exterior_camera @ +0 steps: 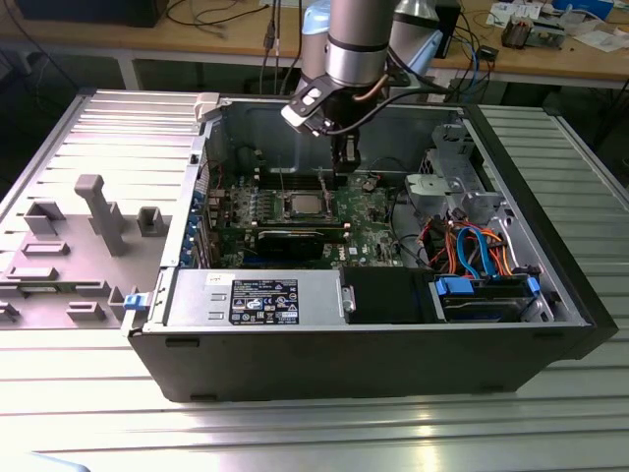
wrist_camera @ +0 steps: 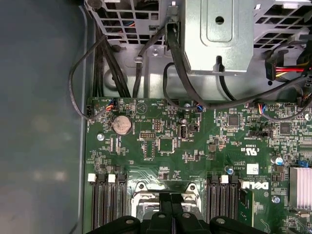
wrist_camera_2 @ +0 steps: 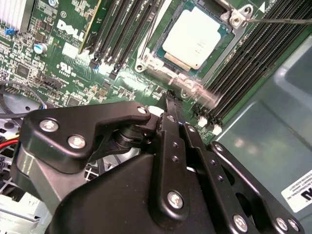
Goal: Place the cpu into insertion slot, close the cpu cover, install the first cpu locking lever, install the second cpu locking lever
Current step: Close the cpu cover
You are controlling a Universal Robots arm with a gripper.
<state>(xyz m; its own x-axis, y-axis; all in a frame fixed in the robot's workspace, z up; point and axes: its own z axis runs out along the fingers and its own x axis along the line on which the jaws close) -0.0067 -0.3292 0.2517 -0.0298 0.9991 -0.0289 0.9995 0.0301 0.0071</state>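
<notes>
1. Claw (exterior_camera: 344,162) on the arm, low inside the open computer case (exterior_camera: 373,364), over the green motherboard (wrist_camera: 170,146).
2. Fingers (wrist_camera: 165,207) pressed flat together in both wrist views, clamped on nothing visible.
3. Just beyond the fingertips and apart from them, the cpu (wrist_camera_2: 195,36), lying flat in the insertion slot (exterior_camera: 292,205) with its dull silver top facing up.
4. At the chip's edge nearest the claw, the cpu cover (wrist_camera_2: 146,61), still standing up and seen edge-on; not down over the chip yet.
5. The cover's edge shows as a bright metal bar (wrist_camera_2: 197,92), closer to the tips than anything else; touching or not, cannot tell.
6. From the insertion slot's far corner, a thin metal rod (wrist_camera_2: 278,20) running out across black memory slots (wrist_camera_2: 253,63).
7. More such slots on either side of the claw in the first wrist view.
8. Farther ahead of the claw, a coin cell (wrist_camera: 121,125), then a grey drive cage (wrist_camera: 219,34) with black cables (wrist_camera: 97,63).
9. In the exterior view, a power supply (exterior_camera: 256,298) along the case wall, well away from the claw.
</notes>
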